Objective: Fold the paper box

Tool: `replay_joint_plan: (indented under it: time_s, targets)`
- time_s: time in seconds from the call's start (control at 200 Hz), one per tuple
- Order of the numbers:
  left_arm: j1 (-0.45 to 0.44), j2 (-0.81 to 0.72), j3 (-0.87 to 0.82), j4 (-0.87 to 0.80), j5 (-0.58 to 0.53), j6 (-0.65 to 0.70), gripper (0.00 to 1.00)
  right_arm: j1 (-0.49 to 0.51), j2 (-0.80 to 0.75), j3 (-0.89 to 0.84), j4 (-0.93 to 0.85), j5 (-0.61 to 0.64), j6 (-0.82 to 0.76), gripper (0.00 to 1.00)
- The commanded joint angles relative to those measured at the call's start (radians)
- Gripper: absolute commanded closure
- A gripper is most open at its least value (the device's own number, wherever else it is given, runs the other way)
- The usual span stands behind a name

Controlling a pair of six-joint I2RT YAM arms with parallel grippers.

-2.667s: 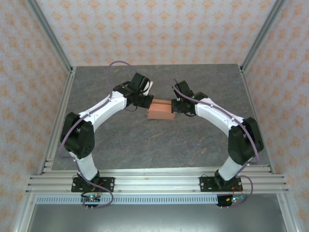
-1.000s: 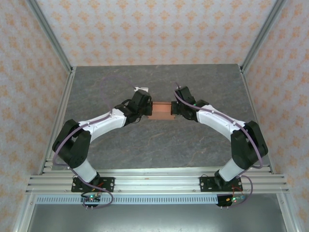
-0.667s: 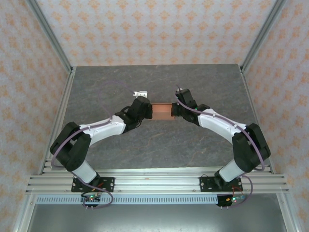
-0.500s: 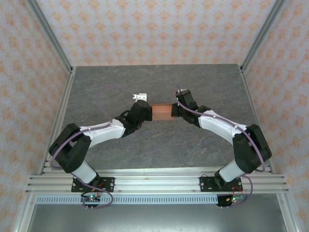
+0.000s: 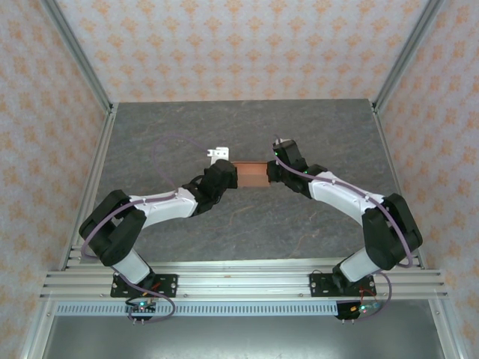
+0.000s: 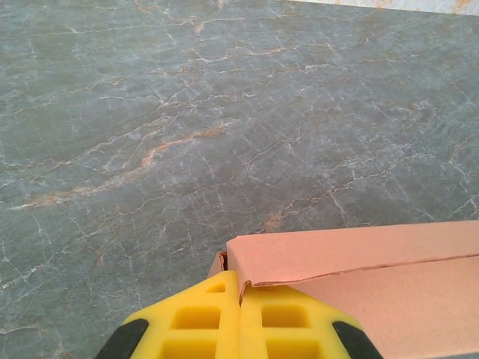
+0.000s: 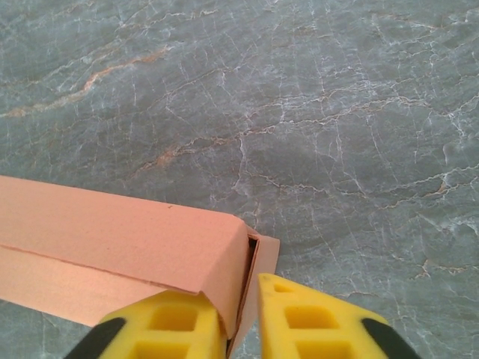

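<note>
Where the yellow left fingers point(image 6: 198, 329) press together, they pinch a thin card edge at one end of the paper box point(image 6: 359, 277); the right fingers point(image 7: 314, 321) are opening at the flap at its other end. The salmon box spans between them over the grey marbled bench point(image 6: 150, 112).

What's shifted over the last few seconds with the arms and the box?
The left arm dropped low and stretched flatter over the table, and the paper box shows less of its near face from above. The left gripper stays pinched on one end of the box and the right gripper is opening at the other, mid-table.
</note>
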Motion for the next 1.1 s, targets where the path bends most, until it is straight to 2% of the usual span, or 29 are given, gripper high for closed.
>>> replay_joint_plan:
  time_s: [0.0,0.28,0.636,0.746,0.841,1.036,1.096]
  targets:
    - [-0.010,0.040,-0.030,-0.124,-0.045,0.018,1.00,0.001,-0.026,0.014,-0.089,-0.019,-0.015,0.77]
    - [-0.021,0.036,-0.020,-0.150,-0.088,0.011,1.00,0.001,-0.041,0.028,-0.142,-0.112,-0.037,0.61]
    - [-0.037,0.038,0.024,-0.227,-0.132,-0.015,1.00,0.001,-0.039,0.019,-0.160,-0.236,-0.092,0.55]
    - [-0.039,0.039,0.033,-0.241,-0.137,-0.015,1.00,0.001,-0.036,0.024,-0.154,-0.272,-0.097,0.49]
    - [-0.041,0.035,0.035,-0.243,-0.141,-0.019,1.00,0.001,-0.044,0.032,-0.157,-0.273,-0.099,0.46]
    - [-0.042,0.029,0.034,-0.240,-0.132,-0.005,1.00,-0.001,-0.096,0.076,-0.235,-0.196,-0.110,0.43]
    - [-0.042,0.027,0.033,-0.240,-0.132,0.000,1.00,-0.018,-0.114,0.096,-0.255,-0.216,-0.101,0.42]
